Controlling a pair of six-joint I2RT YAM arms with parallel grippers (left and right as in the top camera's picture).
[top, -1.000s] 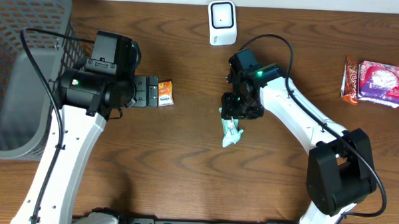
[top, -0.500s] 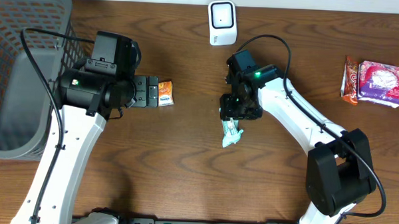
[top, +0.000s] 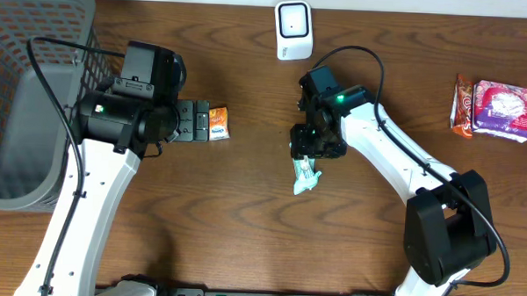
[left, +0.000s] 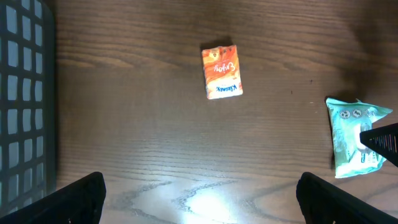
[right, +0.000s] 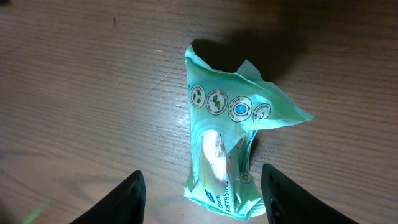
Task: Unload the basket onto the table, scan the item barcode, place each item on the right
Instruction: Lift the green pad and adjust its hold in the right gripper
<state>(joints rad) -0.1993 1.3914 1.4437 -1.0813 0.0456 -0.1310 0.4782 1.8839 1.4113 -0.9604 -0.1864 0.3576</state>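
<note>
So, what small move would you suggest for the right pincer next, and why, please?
Probably lower and close the right pincer on the green wipes packet. Its fingers stand part open above one end of the packet, which lies on the table, not yet lifted toward the scanner.

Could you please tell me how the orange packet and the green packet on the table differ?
The orange packet is a neat, flat rectangle; the green packet is crumpled, with one end flared. The orange packet looks smaller than the green packet. No pincer surrounds the orange packet; the green packet lies below the open right pincer. Both rest on the wooden table.
</note>
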